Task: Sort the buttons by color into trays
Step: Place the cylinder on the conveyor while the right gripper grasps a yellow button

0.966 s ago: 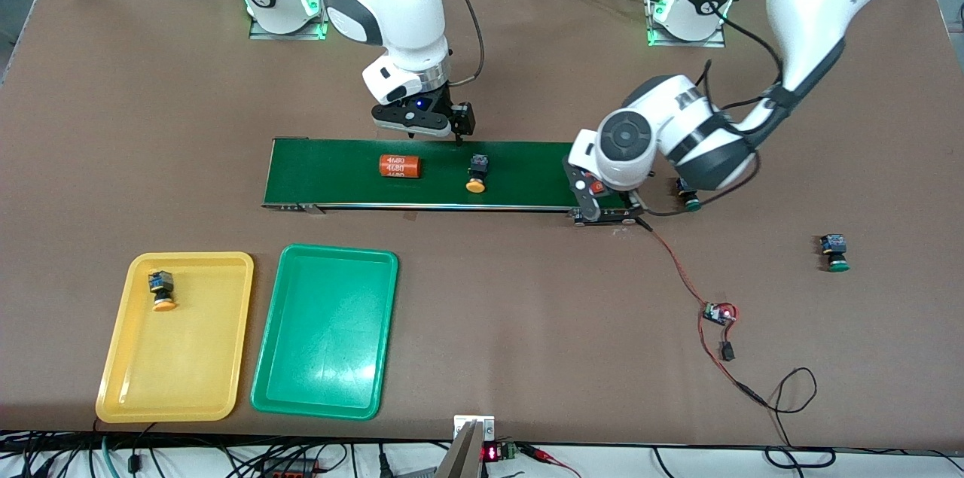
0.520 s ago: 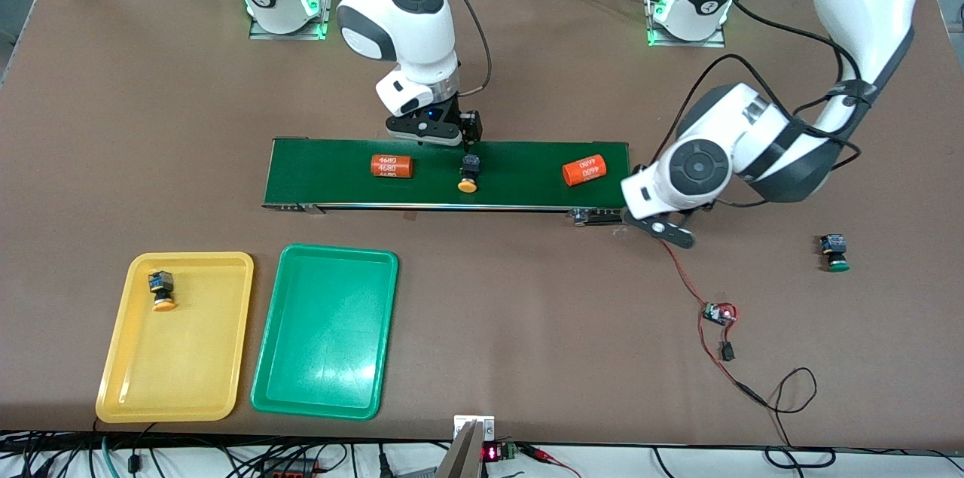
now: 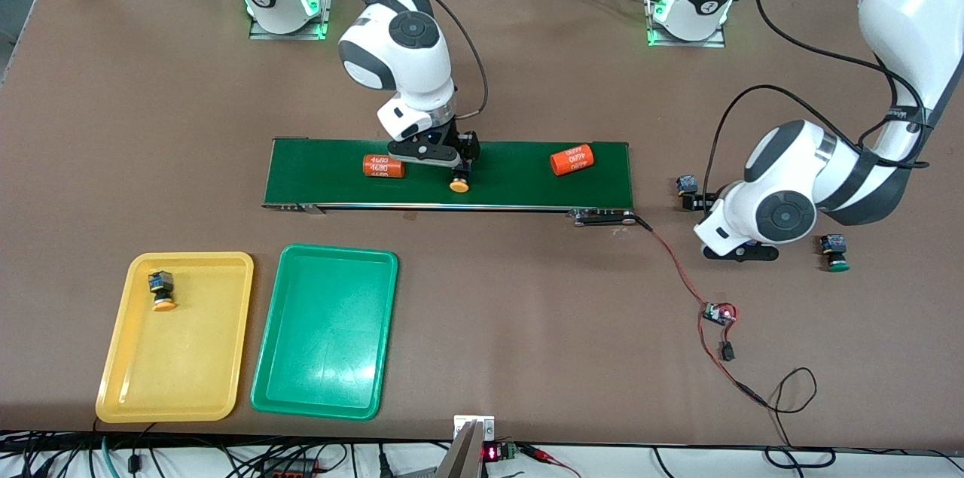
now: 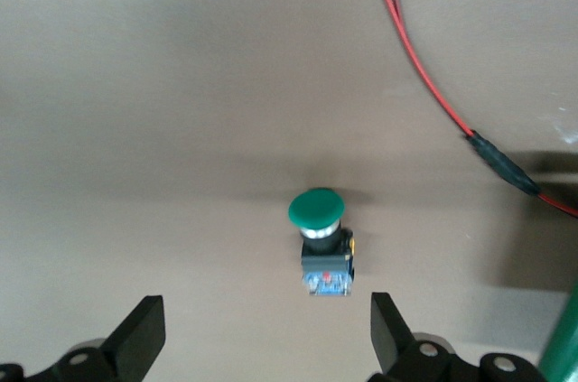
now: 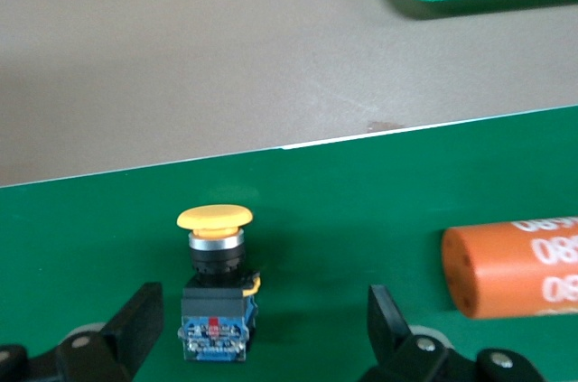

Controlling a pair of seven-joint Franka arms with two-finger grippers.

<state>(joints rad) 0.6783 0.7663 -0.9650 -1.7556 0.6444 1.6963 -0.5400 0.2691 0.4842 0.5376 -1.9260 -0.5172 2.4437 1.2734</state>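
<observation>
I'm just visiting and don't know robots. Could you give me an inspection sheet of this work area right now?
Surface: brown table carrying a dark green belt.
Job's things: one yellow button in the yellow tray; green tray holds nothing; another yellow button on the belt; two green buttons on the table.
Clutter: two orange cylinders on the belt.
Pincers: right pincer open around the belt's yellow button; left pincer open over a green button.
Cables: red wire with a small board.
Surroundings: grey floor, metal frames and wiring at the table's edges.

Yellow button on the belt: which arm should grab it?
Right. The right gripper is open over the yellow button on the belt; the left gripper is over a green button.
</observation>
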